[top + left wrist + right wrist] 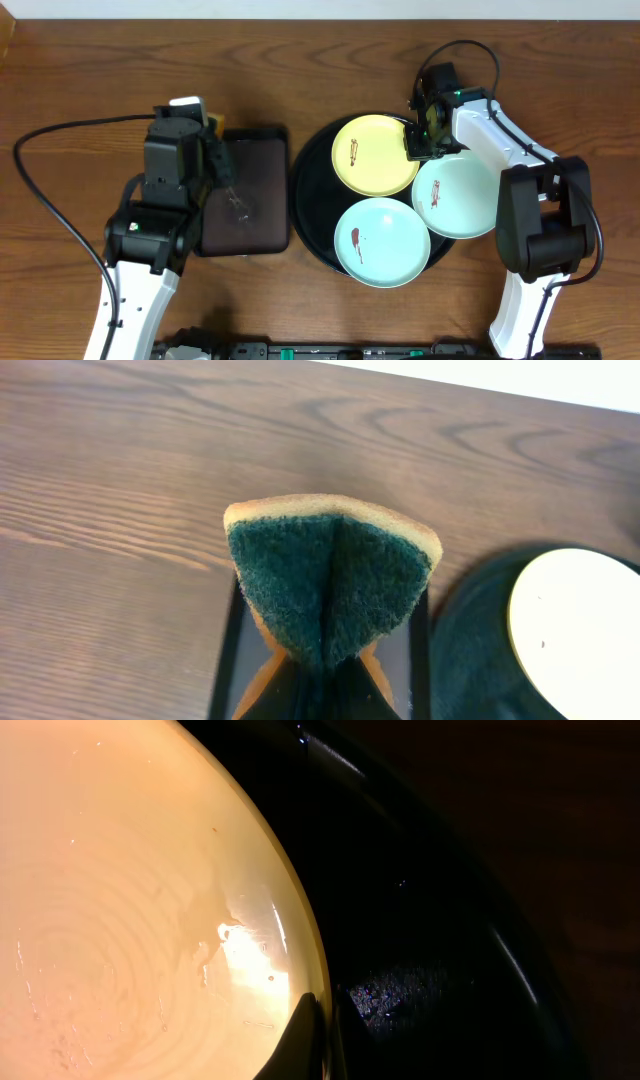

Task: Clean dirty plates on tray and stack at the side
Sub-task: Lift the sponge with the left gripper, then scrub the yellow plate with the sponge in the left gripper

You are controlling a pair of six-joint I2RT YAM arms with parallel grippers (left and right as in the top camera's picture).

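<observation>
Three dirty plates lie on the round black tray [312, 165]: a pale yellow plate [372, 152] at the back, a mint plate [382, 240] at the front and another mint plate [462, 197] at the right, each with a reddish-brown smear. My right gripper [420, 138] is shut on the yellow plate's right rim; the wrist view shows its fingers [322, 1025] pinching the rim of the yellow plate [130, 900] over the tray [430, 920]. My left gripper [215, 160] is shut on a folded green-and-yellow sponge [330, 575], held above the rectangular tray.
A smaller rectangular dark brown tray [250, 190] with a wet patch lies left of the round tray, under the left gripper. Bare wooden table [80, 80] surrounds both trays. Cables run from both arms.
</observation>
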